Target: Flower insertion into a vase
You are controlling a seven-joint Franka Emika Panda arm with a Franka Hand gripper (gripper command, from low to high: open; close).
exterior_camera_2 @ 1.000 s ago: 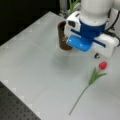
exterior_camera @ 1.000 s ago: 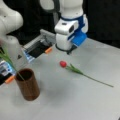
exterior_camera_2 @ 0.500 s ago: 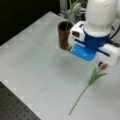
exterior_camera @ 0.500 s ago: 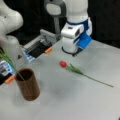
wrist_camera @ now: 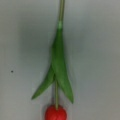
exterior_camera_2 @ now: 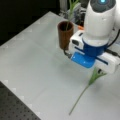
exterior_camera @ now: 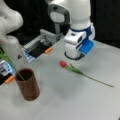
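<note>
Red tulip (exterior_camera: 63, 64) with its long green stem lies flat on the grey desk (exterior_camera: 75, 100), and your end effector (exterior_camera: 73, 55) hovers just above it, near the flower head. Its fingers are apart. In both front views the brown wooden vase (exterior_camera: 28, 84) stands upright, well apart from the tulip, with one green stem (exterior_camera_2: 68, 20) already inside.

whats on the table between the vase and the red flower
Nothing: in a front view, only bare table lies between the vase and the red flower. The claw's fingers show in a front view.
</note>
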